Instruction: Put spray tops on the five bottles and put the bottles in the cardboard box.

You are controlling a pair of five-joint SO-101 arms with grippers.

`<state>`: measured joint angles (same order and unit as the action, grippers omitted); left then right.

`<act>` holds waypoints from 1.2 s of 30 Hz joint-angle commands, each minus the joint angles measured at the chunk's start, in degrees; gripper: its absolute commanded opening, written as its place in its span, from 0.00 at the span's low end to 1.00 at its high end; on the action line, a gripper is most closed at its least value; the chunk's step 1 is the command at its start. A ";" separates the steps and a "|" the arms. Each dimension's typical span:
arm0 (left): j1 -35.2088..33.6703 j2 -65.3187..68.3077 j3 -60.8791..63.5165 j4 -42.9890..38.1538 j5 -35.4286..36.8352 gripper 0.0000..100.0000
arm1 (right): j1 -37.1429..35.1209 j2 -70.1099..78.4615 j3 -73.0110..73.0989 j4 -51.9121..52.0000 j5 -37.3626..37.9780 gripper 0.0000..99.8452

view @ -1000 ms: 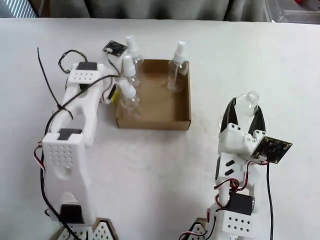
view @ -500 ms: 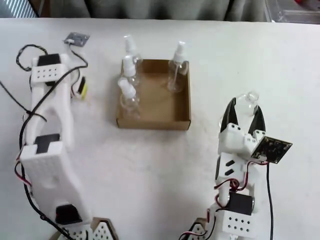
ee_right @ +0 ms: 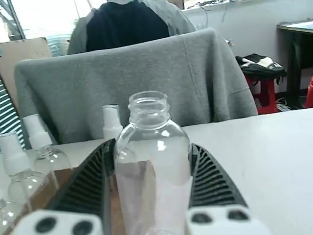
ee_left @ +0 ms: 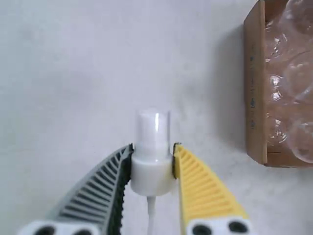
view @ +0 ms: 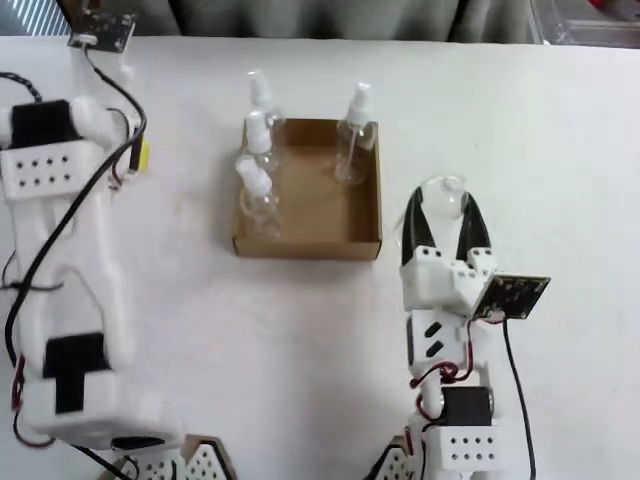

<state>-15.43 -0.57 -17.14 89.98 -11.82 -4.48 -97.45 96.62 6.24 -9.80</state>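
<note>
My left gripper is shut on a white spray top, held between its grey and yellow fingers above the bare table. In the high view the left gripper sits at the far left, well away from the cardboard box. My right gripper is shut on a clear bottle with no top, upright just right of the box. The right wrist view shows this bottle with an open neck between the black fingers. Several capped bottles stand in the box.
The box's capped bottles cluster along its left side and far right corner. A grey cloth over a chair lies beyond the table's far edge. Cables trail from the left arm. Bare table lies between the arms.
The left arm swung left and away from the box, taking the spray top with it. The right arm shifted left toward the box with the open bottle in it.
</note>
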 commanded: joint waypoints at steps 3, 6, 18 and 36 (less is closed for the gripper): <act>-0.40 -18.51 8.09 -3.34 0.88 0.02 | -7.78 -1.01 0.53 -6.73 -0.35 0.02; -0.31 -26.15 11.78 -6.24 0.88 0.02 | -14.11 -1.01 0.09 -11.82 -0.35 0.02; 0.22 -51.47 20.13 -18.81 20.84 0.02 | -34.42 -1.01 -4.04 -15.08 5.80 0.02; 20.53 -59.38 25.14 -39.82 21.36 0.02 | -48.22 -6.02 0.26 -0.04 5.19 0.02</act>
<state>2.51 -59.91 8.18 53.05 8.92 -51.34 -102.20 96.62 3.96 -4.62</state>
